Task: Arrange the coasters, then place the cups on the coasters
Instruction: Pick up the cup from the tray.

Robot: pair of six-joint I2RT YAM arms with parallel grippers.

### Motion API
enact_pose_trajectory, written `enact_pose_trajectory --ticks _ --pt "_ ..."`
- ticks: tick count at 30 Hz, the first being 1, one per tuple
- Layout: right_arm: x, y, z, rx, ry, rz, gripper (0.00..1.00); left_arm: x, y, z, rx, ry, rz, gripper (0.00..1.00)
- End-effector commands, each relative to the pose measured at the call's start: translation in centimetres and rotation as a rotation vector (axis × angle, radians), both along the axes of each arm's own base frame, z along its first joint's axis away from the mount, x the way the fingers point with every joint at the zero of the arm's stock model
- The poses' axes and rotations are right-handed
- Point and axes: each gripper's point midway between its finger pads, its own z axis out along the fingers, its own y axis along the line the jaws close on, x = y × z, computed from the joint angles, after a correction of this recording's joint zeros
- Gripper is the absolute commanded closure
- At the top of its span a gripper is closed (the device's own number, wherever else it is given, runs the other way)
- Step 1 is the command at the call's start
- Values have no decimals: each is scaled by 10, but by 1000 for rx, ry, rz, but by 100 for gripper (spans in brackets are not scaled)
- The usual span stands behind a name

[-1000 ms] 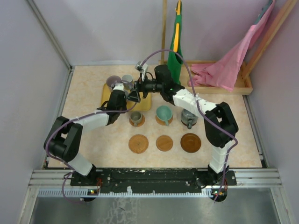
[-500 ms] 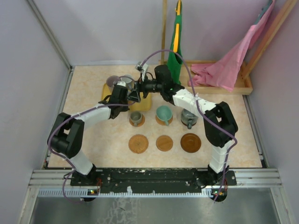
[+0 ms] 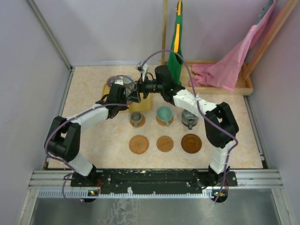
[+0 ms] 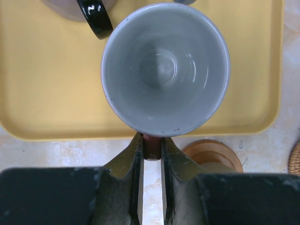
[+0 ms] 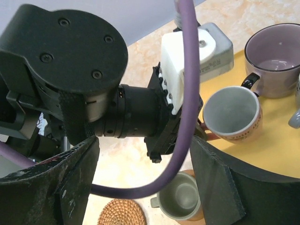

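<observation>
My left gripper [image 4: 152, 143] is shut on the reddish-brown handle of a small cup [image 4: 165, 70] with a pale grey inside, over the yellow tray [image 4: 47, 93]. The right wrist view shows that same cup [image 5: 232, 112] beside a purplish cup [image 5: 274, 58] on the tray. My right gripper [image 5: 143, 187] is open wide just behind the left wrist, with nothing held. From above, both grippers meet at the tray, left gripper [image 3: 124, 91] and right gripper [image 3: 135, 93]. A grey cup [image 3: 136, 118], a teal cup [image 3: 164, 114] and a dark grey cup [image 3: 189, 117] stand on coasters. Three coasters [image 3: 138, 144] [image 3: 165, 143] [image 3: 191, 143] lie bare in front.
The left arm's purple cable [image 5: 187, 93] hangs between my right fingers. A wooden tray with pink cloth [image 3: 225, 70] sits at the back right, and a green cloth [image 3: 175, 51] hangs at the back. Walls enclose the table on three sides.
The left wrist has stayed over the yellow tray, still shut on the cup's handle. The right arm has stayed in place.
</observation>
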Motion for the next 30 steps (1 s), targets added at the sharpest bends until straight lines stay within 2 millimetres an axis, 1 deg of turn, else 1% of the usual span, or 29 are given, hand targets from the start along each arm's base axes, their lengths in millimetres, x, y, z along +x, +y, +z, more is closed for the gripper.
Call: enact_pose_trajectory --ticks 1,7,11,16,21,23,26,27,30 --pt "-7 -2 61 85 -113 -1 23 13 4 33 -56 -101 24 100" --pt "-10 -1 90 100 -145 3 23 11 5 24 -67 -91 19 100" --pt "-17 -3 107 112 -156 14 23 11 6 20 -62 -87 16 100" --pt "-23 -9 120 107 -176 -5 23 13 9 19 -61 -87 22 100" --pt "-27 -17 124 94 -181 -26 23 17 11 21 -66 -93 26 100" --pt "-26 -20 120 80 -185 -45 22 18 11 25 -69 -102 27 100" --pt "-25 -22 106 49 -174 -54 22 21 13 32 -70 -119 29 100" --pt "-30 -27 118 63 -196 -56 22 22 13 35 -70 -124 28 100" --pt "-32 -31 118 58 -202 -68 22 24 15 39 -68 -128 34 100"
